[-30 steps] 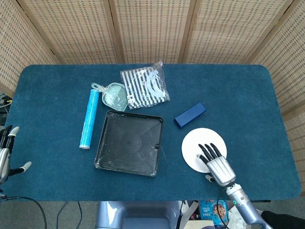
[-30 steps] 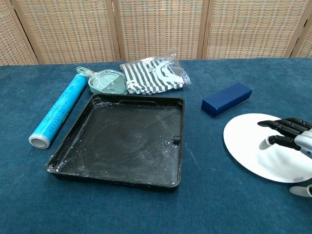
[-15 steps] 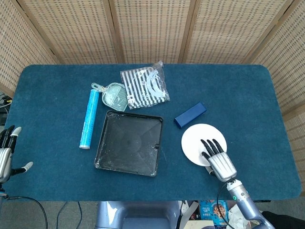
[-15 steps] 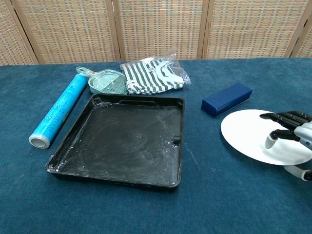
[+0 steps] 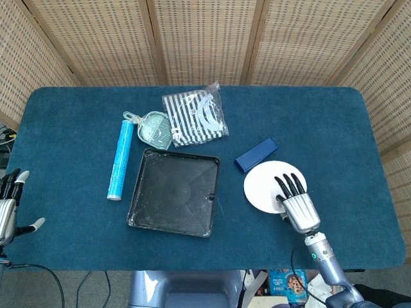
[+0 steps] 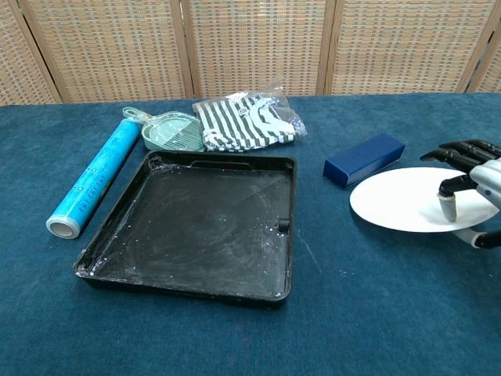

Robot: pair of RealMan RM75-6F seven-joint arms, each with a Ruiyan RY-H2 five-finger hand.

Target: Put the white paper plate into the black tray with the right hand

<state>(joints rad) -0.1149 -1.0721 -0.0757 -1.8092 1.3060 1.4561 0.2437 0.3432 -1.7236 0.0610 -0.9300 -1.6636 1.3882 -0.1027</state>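
Note:
The white paper plate (image 5: 263, 185) (image 6: 399, 201) hangs a little above the blue tablecloth, to the right of the black tray (image 5: 144, 218) (image 6: 113, 235). My right hand (image 5: 297, 204) (image 6: 470, 182) grips the plate's near right edge, fingers on top and thumb underneath. The tray is empty, with white smears on its floor. My left hand (image 5: 8, 208) rests at the table's near left edge, fingers apart, holding nothing; the chest view does not show it.
A dark blue box (image 5: 256, 154) (image 6: 365, 159) lies just behind the plate. A blue roll (image 5: 119, 160) (image 6: 90, 178) lies left of the tray. A green brush (image 5: 154, 128) and a striped bag (image 5: 196, 115) sit behind the tray.
My right hand has lifted the plate off the cloth and carried it slightly away from me, towards the blue box. The left hand has not moved.

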